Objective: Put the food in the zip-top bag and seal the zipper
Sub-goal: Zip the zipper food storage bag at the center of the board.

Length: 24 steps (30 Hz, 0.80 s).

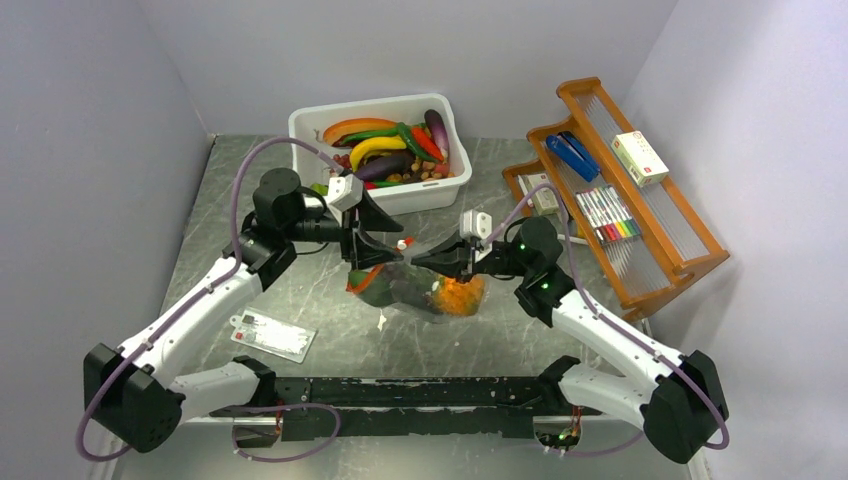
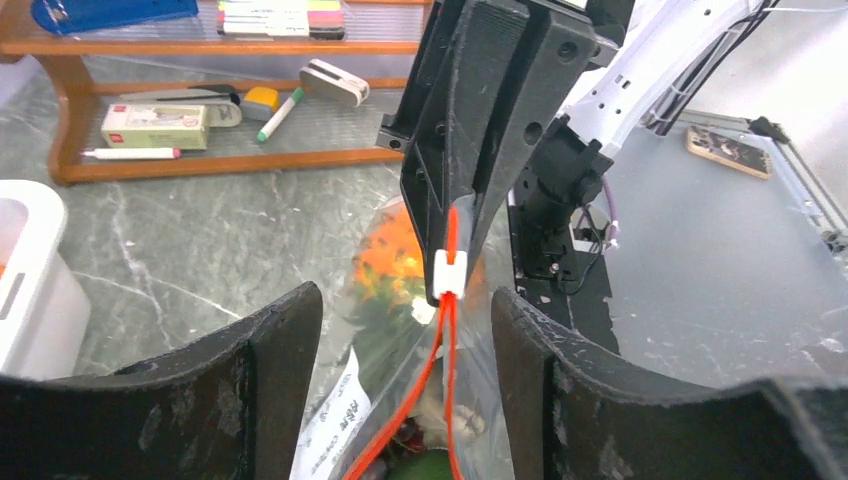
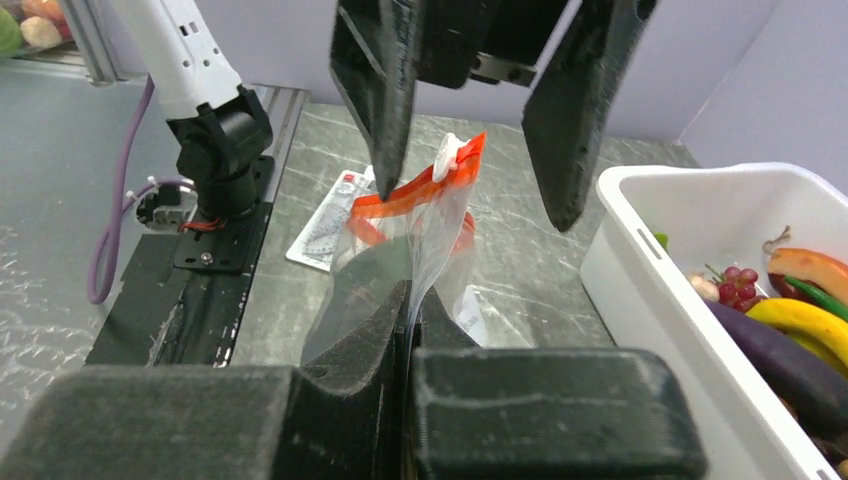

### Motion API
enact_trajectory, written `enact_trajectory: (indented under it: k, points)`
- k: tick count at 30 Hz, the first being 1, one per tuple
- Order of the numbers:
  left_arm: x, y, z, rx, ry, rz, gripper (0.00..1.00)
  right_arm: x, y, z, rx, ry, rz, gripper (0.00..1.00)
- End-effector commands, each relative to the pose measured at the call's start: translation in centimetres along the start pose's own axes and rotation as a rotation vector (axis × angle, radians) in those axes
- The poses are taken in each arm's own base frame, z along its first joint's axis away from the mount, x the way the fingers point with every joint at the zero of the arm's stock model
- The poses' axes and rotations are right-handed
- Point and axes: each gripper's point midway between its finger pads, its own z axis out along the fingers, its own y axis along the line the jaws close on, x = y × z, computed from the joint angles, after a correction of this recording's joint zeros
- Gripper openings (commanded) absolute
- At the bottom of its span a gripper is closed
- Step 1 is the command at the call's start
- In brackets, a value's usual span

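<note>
The clear zip-top bag (image 1: 425,295) hangs over the middle of the table. Inside it is food: an orange pineapple (image 1: 462,296) (image 2: 392,255) and a green piece (image 2: 440,468). My right gripper (image 3: 412,298) (image 1: 422,263) is shut on the bag's clear edge. My left gripper (image 2: 405,300) (image 1: 378,240) is open, its fingers either side of the orange-red zipper (image 2: 440,350) (image 3: 415,192) and touching nothing. The white slider (image 2: 450,272) (image 3: 447,155) sits on the strip. Below the slider, the two strands stand apart.
A white tub (image 1: 300,125) (image 3: 640,235) of toy vegetables stands at the back. A wooden rack (image 1: 640,215) (image 2: 200,160) with pens and boxes is on the right. A white card (image 1: 272,335) lies front left, beside the black base plate (image 1: 420,395).
</note>
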Motion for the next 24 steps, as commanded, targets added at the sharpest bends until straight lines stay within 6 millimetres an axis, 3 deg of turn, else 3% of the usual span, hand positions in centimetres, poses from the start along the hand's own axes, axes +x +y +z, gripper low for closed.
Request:
enact_trajectory:
  k: [1, 8, 14, 19, 24]
  points:
    - [-1.7, -0.4, 0.4, 0.06, -0.048, 0.016, 0.61, -2.6, -0.2, 0.6, -0.003, -0.062, -0.106, 0.0]
    - [-1.7, -0.9, 0.6, 0.1, -0.062, -0.012, 0.54, -2.2, -0.4, 1.0, 0.014, -0.049, -0.102, 0.0]
    - [0.0, -0.7, 0.6, 0.092, -0.023, -0.04, 0.2, -2.6, -1.0, 0.8, 0.072, -0.076, -0.103, 0.0]
    - [1.4, -0.5, 0.5, 0.088, 0.009, -0.063, 0.18, -3.1, -1.5, 0.7, 0.112, -0.11, -0.095, 0.0]
    - [2.4, -0.6, 0.4, 0.087, 0.033, -0.064, 0.09, -2.9, -1.8, 0.6, 0.129, -0.102, -0.105, 0.0]
